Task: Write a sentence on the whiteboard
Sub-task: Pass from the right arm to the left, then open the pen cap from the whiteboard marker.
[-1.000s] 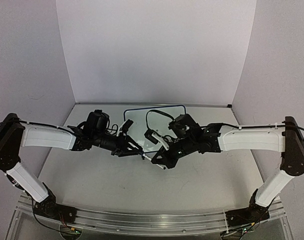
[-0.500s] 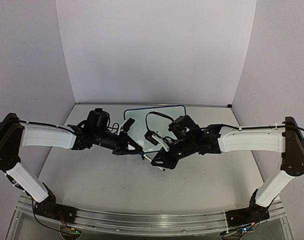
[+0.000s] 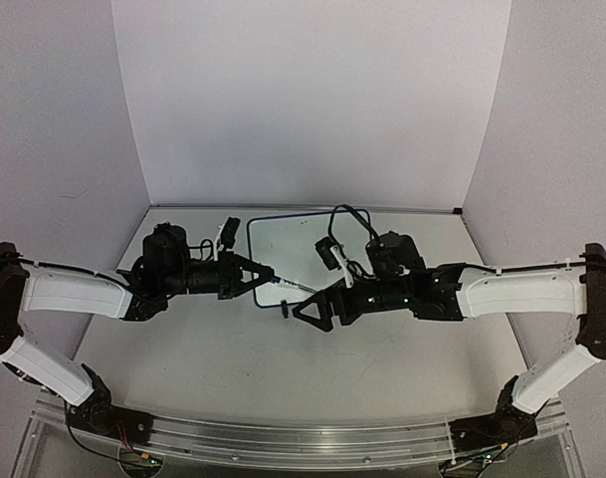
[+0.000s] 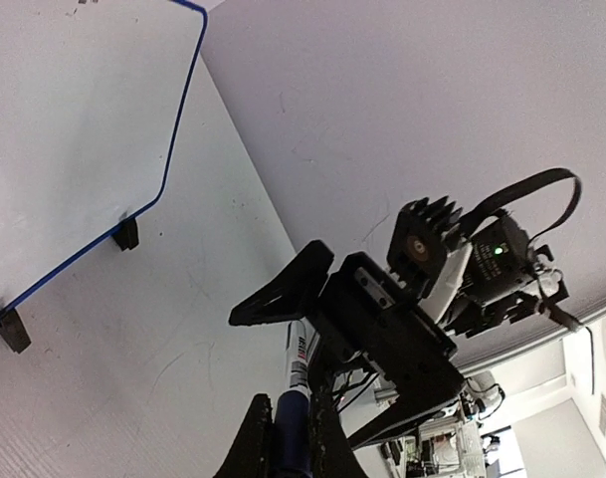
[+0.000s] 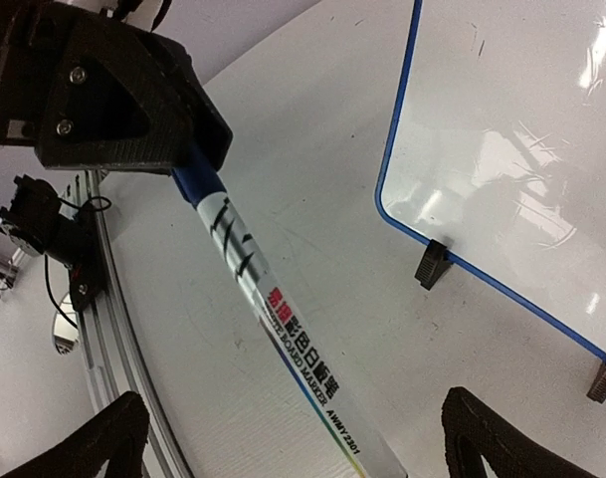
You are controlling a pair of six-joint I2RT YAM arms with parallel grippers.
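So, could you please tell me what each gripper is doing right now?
The left gripper is shut on the marker pen.
The right gripper is open, holding nothing.

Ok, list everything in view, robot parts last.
whiteboard: one, white with a blue rim, on the table at back middle; no clear lettering
clip feet: two, black, on the board's near edge
marker: one, white barrel with a blue end, held in front of the board
table: one, white, under everything
rail: one, silver, at the table's near edge
left gripper: one, black, shut on the marker's blue end
right gripper: one, black, open, fingers wide on either side of the barrel
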